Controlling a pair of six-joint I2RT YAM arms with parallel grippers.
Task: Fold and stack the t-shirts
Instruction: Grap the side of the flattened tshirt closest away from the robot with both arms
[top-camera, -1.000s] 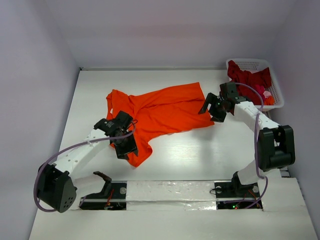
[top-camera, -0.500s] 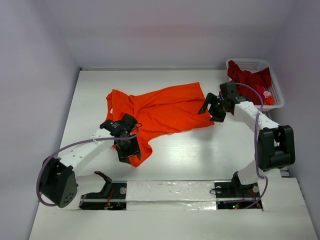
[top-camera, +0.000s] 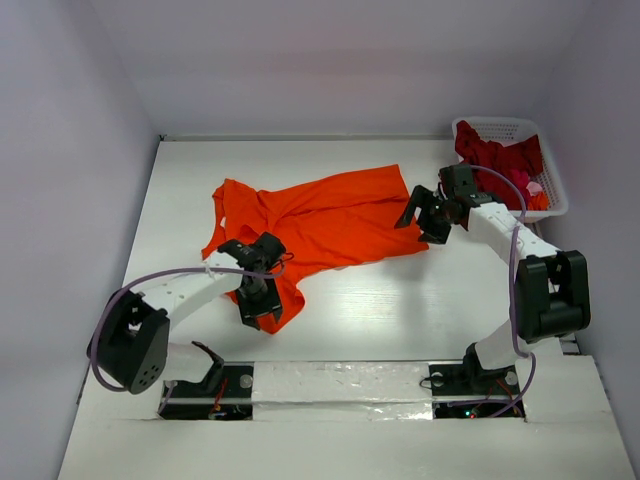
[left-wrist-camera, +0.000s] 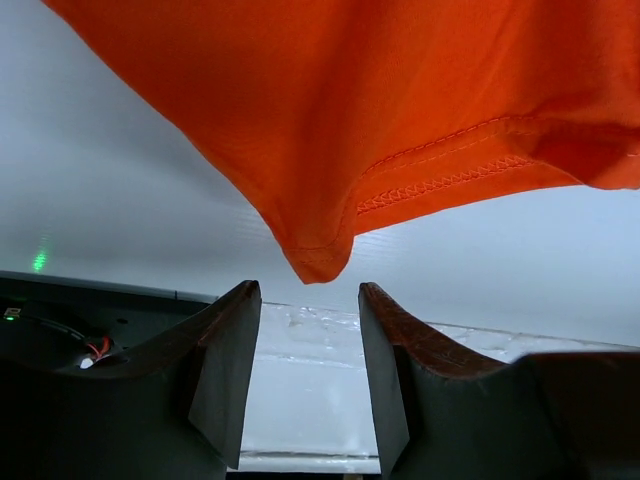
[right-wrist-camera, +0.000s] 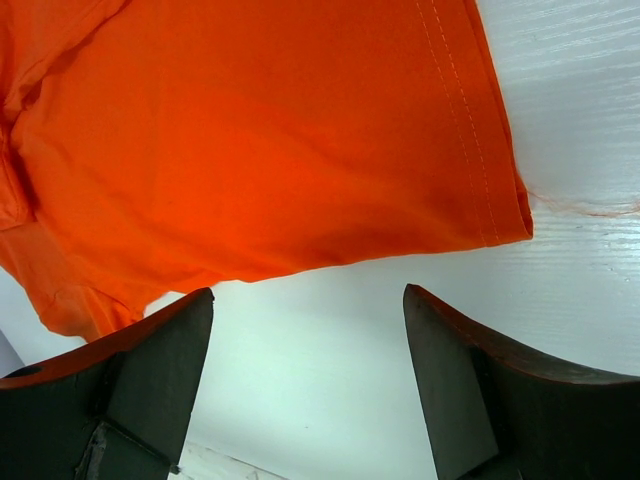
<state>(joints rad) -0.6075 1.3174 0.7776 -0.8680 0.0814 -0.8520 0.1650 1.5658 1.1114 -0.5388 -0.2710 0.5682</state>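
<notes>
A bright orange t-shirt (top-camera: 330, 215) lies spread and rumpled on the white table. My left gripper (top-camera: 262, 308) is open over the shirt's near-left corner. In the left wrist view the pointed orange corner (left-wrist-camera: 320, 262) hangs just beyond my open left gripper (left-wrist-camera: 308, 300), with nothing between the jaws. My right gripper (top-camera: 413, 222) is open at the shirt's right hem. In the right wrist view the hem (right-wrist-camera: 480, 200) lies above my wide-open right gripper (right-wrist-camera: 308, 300), with bare table between the jaws. Dark red t-shirts (top-camera: 498, 155) are heaped in the basket.
A white latticed basket (top-camera: 552, 195) stands at the back right corner, beside the right arm. Purple-grey walls close the table at the back and both sides. The arm bases and a white taped strip (top-camera: 340, 380) run along the near edge.
My left gripper has come down toward the table, over the shirt's near-left corner, and its elbow has swung in. The right arm has not moved.
</notes>
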